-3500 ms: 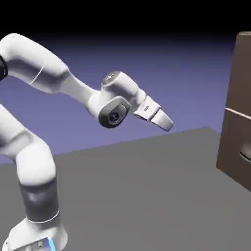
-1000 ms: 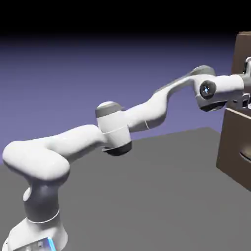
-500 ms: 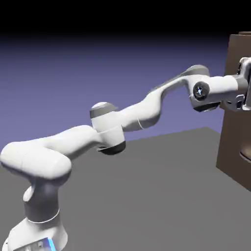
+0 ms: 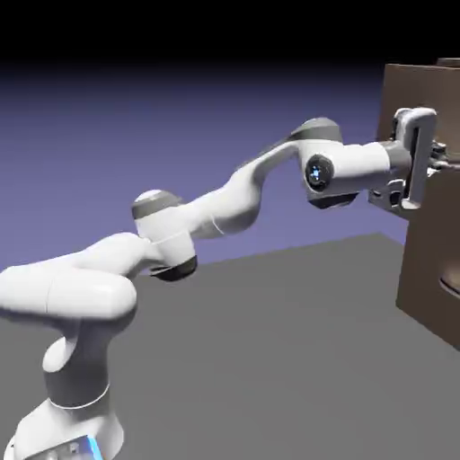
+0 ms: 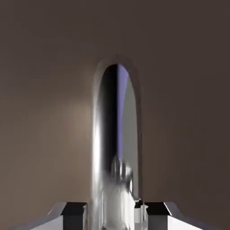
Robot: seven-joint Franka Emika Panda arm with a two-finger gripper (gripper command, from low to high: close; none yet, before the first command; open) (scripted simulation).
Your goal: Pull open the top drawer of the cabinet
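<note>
**The drawer has started to slide out**

The white robot arm (image 4: pixel 207 211) reaches from the left across the grey table (image 4: pixel 269 359) to the tall dark-brown wooden cabinet (image 4: pixel 431 269) on the right. At its far end, the fingers (image 5: pixel 114 211) are squeezed tight on the shiny grey bar handle (image 5: pixel 116 134) of the plain brown top drawer (image 4: pixel 400 108). In the hand view the handle runs straight up between the two grey finger tips (image 5: pixel 74 210), and brown drawer front fills the space on both sides of them.

A second ago the fingers were wide apart and the drawer front already stuck out a little from the cabinet. Now they are pinched shut on the handle, the hand has come back toward the left, and the drawer sticks out past the cabinet's front. So the grab worked and the pull has begun. I think the drawer is only part way out, so more pulling is needed.
</note>
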